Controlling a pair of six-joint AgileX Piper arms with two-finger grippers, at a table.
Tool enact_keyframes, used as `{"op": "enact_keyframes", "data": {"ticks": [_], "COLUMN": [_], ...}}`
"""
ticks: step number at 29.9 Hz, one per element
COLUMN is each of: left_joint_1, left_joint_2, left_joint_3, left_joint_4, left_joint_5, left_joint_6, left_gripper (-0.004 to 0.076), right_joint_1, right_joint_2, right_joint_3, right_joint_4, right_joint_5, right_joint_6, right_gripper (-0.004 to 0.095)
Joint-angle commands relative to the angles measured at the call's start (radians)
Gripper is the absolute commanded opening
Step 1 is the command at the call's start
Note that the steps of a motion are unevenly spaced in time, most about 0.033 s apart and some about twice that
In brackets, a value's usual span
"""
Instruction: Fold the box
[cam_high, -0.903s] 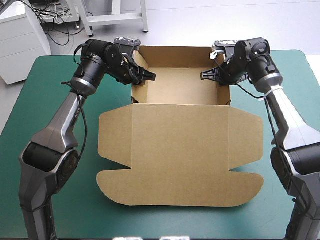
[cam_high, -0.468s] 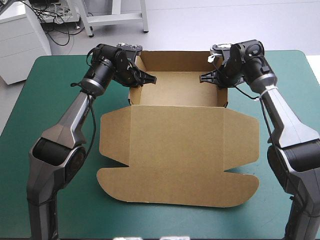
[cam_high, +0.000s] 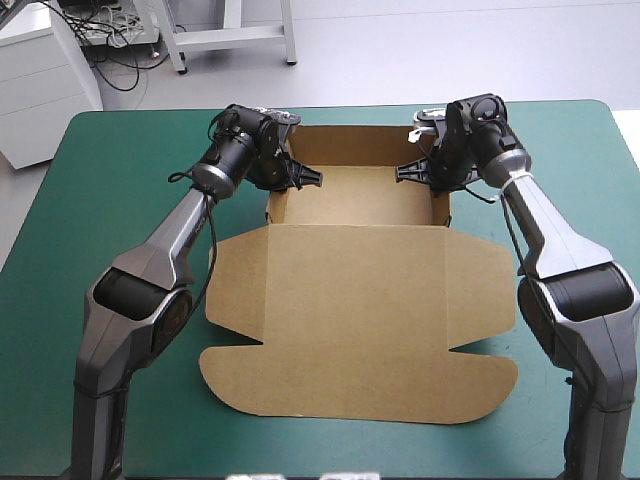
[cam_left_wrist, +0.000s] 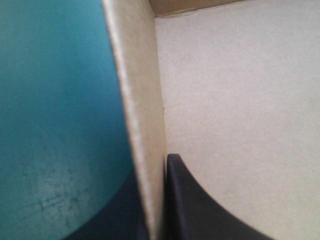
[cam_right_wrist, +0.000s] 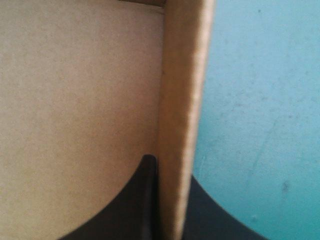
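The brown box (cam_high: 360, 300) lies mid-table as an open tray at the far side, with its lid flat toward the near edge. My left gripper (cam_high: 300, 175) is shut on the tray's left wall (cam_left_wrist: 142, 125), one black finger (cam_left_wrist: 195, 205) inside and one outside. My right gripper (cam_high: 412, 170) is shut on the right wall (cam_right_wrist: 180, 120) in the same way, with its inner finger (cam_right_wrist: 140, 200) against the tray's inside. Both walls stand upright between the fingers.
Teal-green cover (cam_high: 90, 200) shows to both sides of the box and along the near edge. The lid's side flaps (cam_high: 480, 285) spread flat toward the right and left arms.
Both grippers have drawn the box toward the table's near edge a little; the tray walls stand closer together, and the arms reach farther in.
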Motion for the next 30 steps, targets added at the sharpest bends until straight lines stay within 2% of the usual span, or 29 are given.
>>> {"op": "enact_keyframes", "data": {"ticks": [1,13,23,25,28,30], "left_joint_1": [-0.006,-0.006,-0.003,-0.003,0.005,0.005], "left_joint_2": [-0.044,0.046,0.053,0.053,0.049,0.045], "left_joint_3": [-0.029,-0.029,-0.029,-0.029,-0.029,-0.029], "left_joint_4": [0.063,0.079,0.064,0.064,0.056,0.056], "left_joint_5": [0.035,0.025,0.017,0.017,0.019,0.019], "left_joint_6": [0.039,0.02,0.018,0.018,0.018,0.018], "left_gripper": [-0.0032,-0.0032,-0.0032,-0.0031,-0.0022,0.002], "right_joint_1": [0.003,0.003,0.003,0.003,0.003,0.001], "right_joint_2": [-0.042,0.015,0.019,0.019,0.012,0.005], "right_joint_3": [-0.026,-0.026,-0.026,-0.026,-0.026,-0.028], "right_joint_4": [-0.014,-0.046,-0.042,-0.04,-0.04,-0.044], "right_joint_5": [0.004,0.008,0.008,0.008,0.008,0.008], "right_joint_6": [-0.059,-0.061,-0.082,-0.089,-0.089,-0.089], "right_gripper": [-0.0002,-0.0002,0.0,0.0025,0.0141,0.0231]}}
